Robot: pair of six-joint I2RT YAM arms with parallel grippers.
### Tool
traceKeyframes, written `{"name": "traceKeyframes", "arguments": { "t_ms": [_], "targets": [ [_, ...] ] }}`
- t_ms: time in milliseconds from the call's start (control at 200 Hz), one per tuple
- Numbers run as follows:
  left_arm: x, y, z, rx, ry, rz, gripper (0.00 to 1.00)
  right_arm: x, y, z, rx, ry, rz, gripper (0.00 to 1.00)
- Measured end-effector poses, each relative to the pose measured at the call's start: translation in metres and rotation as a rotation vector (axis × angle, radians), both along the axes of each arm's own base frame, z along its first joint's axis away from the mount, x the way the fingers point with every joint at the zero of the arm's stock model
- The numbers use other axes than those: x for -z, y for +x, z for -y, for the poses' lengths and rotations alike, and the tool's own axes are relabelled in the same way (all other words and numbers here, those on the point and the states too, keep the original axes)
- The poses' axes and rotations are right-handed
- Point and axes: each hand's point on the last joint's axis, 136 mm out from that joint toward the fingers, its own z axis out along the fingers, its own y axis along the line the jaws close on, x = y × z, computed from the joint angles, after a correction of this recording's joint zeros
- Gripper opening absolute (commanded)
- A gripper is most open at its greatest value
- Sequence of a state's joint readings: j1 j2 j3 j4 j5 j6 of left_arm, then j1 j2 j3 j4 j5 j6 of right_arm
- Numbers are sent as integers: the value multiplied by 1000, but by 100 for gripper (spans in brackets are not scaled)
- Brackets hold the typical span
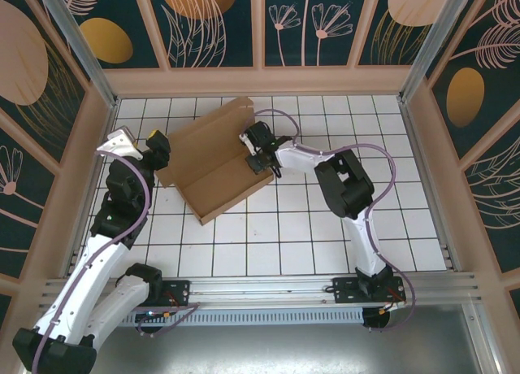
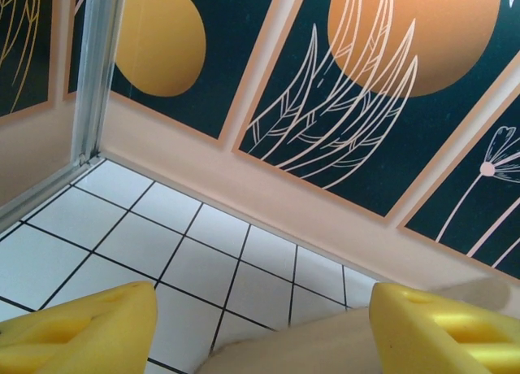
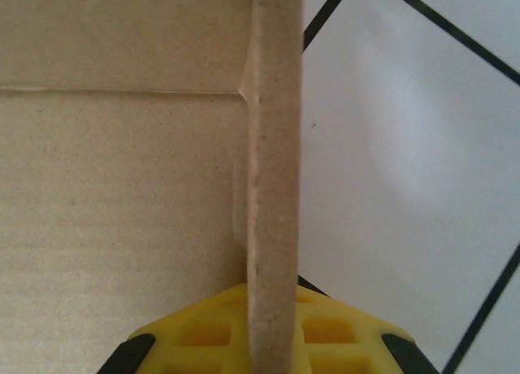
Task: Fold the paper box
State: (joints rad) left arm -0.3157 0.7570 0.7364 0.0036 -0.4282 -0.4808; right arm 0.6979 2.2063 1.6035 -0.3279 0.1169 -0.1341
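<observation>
Tiled table: right gripper pinches paper box (left gripper spread, maybe touching)

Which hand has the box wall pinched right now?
The right hand, closed on the upright side wall of the paper box. The left hand stands open by the box's left corner.

This looks like a robot test cell in a lab, not a home. A white tiled table is boxed in by wall panels printed with dark leaf and orange-disc patterns. Metal corner posts frame it, and an aluminium rail carries two bolted arms.
</observation>
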Motion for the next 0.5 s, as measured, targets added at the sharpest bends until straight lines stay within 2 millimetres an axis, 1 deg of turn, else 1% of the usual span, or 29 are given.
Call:
{"name": "traceKeyframes", "arguments": {
  "t_ms": [115,200,280,340,400,500],
  "targets": [
    [-2,-2,1,6,3,8,71,-1,0,8,36,-91,52,3],
    [-3,-3,1,7,3,11,71,-5,0,15,68,-166,110,3],
    [-3,-3,2,9,3,13,72,-7,-5,23,91,-221,145,4],
    [-2,-3,3,11,5,12,72,-6,-11,29,109,-232,151,8],
    [-2,-3,3,12,5,14,73,-6,-15,36,133,-220,148,10],
    [-2,-3,4,15,5,15,73,-8,-20,59,198,-195,134,13]
  ]
}}
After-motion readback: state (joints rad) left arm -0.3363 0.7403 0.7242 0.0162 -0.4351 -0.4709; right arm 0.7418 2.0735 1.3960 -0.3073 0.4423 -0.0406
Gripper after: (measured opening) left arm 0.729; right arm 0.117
